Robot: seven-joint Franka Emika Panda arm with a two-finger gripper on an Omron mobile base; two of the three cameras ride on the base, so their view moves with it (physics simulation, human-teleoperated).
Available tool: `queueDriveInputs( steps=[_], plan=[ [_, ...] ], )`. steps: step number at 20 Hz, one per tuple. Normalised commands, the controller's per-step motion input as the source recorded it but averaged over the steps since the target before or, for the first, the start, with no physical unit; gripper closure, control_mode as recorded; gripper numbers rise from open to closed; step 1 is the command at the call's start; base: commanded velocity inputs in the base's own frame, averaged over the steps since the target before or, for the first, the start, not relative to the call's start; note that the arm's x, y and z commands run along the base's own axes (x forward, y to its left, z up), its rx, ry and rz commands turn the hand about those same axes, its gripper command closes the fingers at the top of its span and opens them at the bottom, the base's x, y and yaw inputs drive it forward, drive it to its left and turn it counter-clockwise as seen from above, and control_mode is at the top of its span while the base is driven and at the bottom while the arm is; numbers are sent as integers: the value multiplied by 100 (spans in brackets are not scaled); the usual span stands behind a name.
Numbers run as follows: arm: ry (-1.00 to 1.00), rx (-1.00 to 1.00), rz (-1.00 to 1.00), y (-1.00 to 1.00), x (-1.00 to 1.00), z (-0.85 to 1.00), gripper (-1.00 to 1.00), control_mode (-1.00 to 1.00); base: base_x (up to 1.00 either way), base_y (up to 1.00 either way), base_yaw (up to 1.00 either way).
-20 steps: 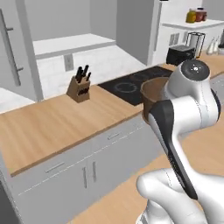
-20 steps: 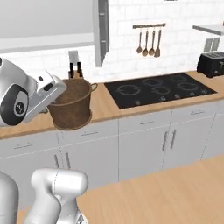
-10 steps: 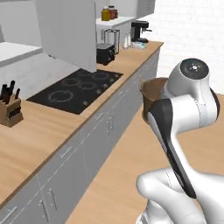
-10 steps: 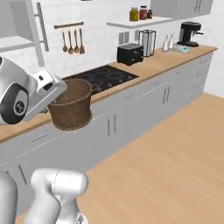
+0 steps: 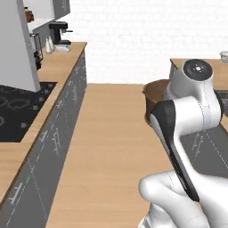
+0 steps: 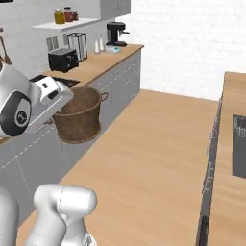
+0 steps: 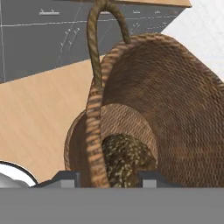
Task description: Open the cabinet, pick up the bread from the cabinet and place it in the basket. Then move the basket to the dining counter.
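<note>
A long worktop (image 6: 103, 60) runs along the wall, with grey drawers below it. On it stand a black toaster (image 6: 63, 59), a coffee machine (image 6: 115, 32) and two small bottles (image 6: 99, 45); jars (image 6: 64, 15) sit on a shelf above. A dark hob (image 5: 20, 111) is set into the worktop nearer the robot. Wood floor (image 6: 153, 153) lies open between that run and the dining counter (image 6: 230, 144) on the other side, which has a dark inset (image 6: 239, 144) in its top. Nothing stands on the floor between them.

The arm is folded close to its base, forearm raised, the hand turned sideways at about worktop height.

The gripper (image 7: 105, 178) pinches the basket's rim, one finger tip (image 7: 65, 178) outside the wall and one inside. The basket (image 6: 79, 115) hangs in the air off the hand, over the floor, just in front of the drawers. It is brown, woven and bucket-shaped, with a loop handle (image 7: 103, 39) at the rim. A dark speckled loaf of bread (image 7: 124, 159) lies at its bottom.
</note>
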Motion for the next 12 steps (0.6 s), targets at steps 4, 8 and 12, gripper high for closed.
queueDriveInputs(
  steps=[4,8,12],
  plan=[
    [0,0,0,0,0,0,100,100,0,-31,-66],
    [0,0,0,0,0,0,100,100,0,-18,-64],
    [0,0,0,0,0,0,100,100,-2,-3,-59]
  ],
)
